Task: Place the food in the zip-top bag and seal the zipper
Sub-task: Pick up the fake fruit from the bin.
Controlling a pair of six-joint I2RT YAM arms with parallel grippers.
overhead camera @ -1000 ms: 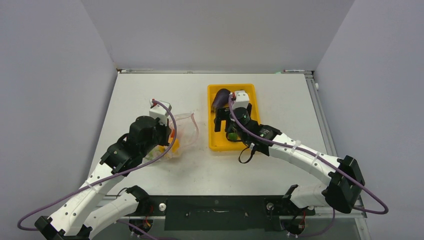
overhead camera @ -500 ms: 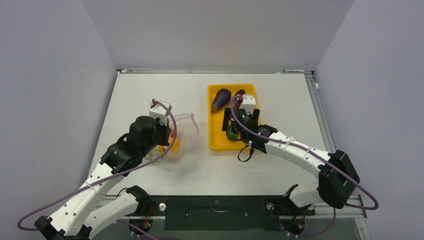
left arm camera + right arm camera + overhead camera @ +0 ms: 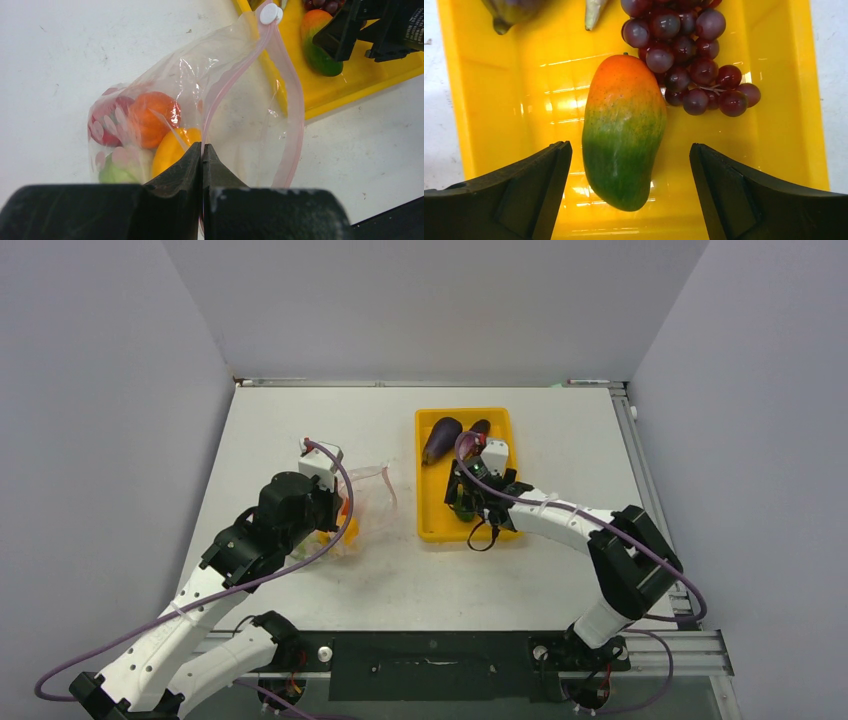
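- The zip-top bag (image 3: 240, 115) lies on the table just left of the yellow tray (image 3: 474, 110), with its mouth turned toward the tray.
- Its zipper (image 3: 227, 85) loops open, and the white slider (image 3: 269, 13) sits at the end nearest the tray.
- Inside the bag, at the end away from the tray, are an orange piece (image 3: 150, 117), a yellow one (image 3: 172, 150), a green one (image 3: 117, 172) and a red one (image 3: 102, 120).
- My left gripper (image 3: 202, 150) has its fingers pressed together, pinching the pink zipper strip.
- In the tray lies a mango-like fruit (image 3: 624, 125), orange at the top and green below. The purple-red grapes (image 3: 689, 55) touch its right side.
- My right gripper (image 3: 629, 150) hangs over the tray, its fingers wide apart on either side of that fruit and touching neither flank.
- A dark purple eggplant (image 3: 441, 438) lies at the tray's far end.
- The table (image 3: 300, 420) under the tray is matte white with faint scuffs and specks.
- Plain grey walls (image 3: 430, 300) stand behind and to both sides of it.
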